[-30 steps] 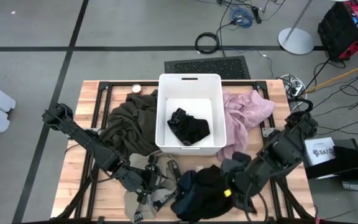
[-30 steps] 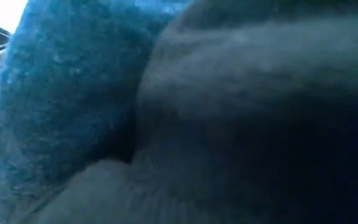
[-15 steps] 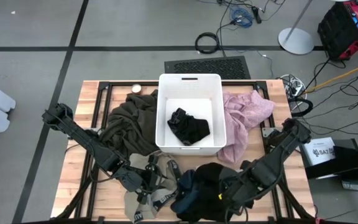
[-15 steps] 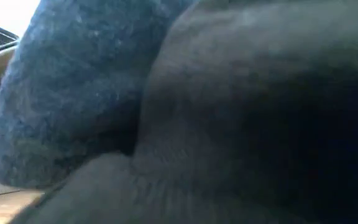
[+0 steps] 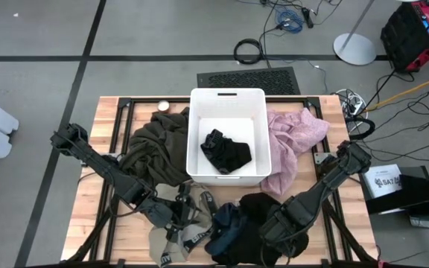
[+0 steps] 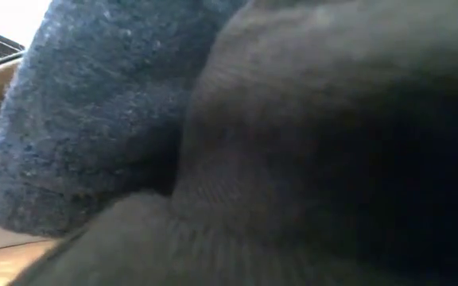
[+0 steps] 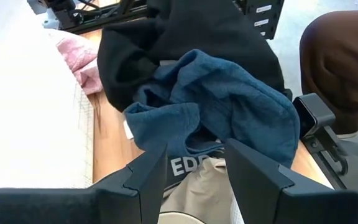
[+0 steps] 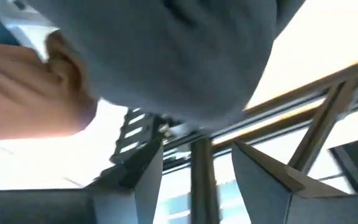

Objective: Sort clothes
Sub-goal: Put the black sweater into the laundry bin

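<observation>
Two grippers | left gripper (image 7: 194,171) open, empty, at 7 o'clock over beige lettered-waistband garment (image 7: 197,186) | right gripper (image 5: 278,234) parted, empty, at 5 o'clock on black fabric garment (image 5: 255,208) | risk: fingers grab soft navy-teal garment (image 7: 222,106) too.

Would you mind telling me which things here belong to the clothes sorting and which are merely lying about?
Part of the job:
- dark olive garment
- black garment, lying in the bin
- pink garment
- navy-teal garment
- beige garment with lettered waistband
- second black garment
- white bin

Just lying about:
- coiled cable on the floor
- small round object on the table
</observation>
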### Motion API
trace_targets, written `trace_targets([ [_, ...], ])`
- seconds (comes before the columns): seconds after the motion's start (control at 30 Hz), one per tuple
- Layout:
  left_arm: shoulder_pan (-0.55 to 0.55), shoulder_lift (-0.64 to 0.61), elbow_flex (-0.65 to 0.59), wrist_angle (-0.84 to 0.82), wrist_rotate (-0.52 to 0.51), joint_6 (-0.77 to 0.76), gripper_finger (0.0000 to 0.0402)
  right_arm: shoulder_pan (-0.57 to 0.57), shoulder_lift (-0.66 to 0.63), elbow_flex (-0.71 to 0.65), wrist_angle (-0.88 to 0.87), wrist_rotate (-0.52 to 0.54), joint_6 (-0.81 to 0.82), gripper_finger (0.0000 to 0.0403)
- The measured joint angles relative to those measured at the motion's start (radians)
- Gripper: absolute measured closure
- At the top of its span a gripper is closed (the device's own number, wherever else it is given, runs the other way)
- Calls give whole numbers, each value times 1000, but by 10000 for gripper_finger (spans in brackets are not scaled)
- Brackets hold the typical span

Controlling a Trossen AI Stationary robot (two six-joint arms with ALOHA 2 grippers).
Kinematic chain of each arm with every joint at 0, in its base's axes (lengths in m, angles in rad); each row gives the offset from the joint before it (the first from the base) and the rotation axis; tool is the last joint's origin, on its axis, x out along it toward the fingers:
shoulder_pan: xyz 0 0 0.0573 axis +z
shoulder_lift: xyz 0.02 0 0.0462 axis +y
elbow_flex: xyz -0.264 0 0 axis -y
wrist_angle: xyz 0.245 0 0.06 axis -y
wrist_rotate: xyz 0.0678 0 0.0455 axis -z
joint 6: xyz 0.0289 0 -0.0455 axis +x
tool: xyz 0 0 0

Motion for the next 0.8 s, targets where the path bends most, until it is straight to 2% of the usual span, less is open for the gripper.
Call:
trace_targets([
  [0.13, 0, 0, 0, 0, 0, 0, 230, 1, -1, 0, 48, -80, 44, 227],
  [0.23, 0, 0, 0, 0, 0, 0, 230, -1, -1, 0, 82, -58, 8, 229],
  [0.3, 0, 0, 0, 0, 0, 0, 230, -6, -1, 0, 82, 54, -51, 229],
  [0.47, 0, 0, 0, -1, 0, 0, 230, -24, -1, 0, 87, 503, -145, 229],
  [0.53, 0, 0, 0, -1, 0, -1, 230, -37, -1, 0, 94, 606, -151, 229],
  [0.8, 0, 0, 0, -4, 0, -1, 230, -104, 1, -28, 99, 655, -262, 229],
])
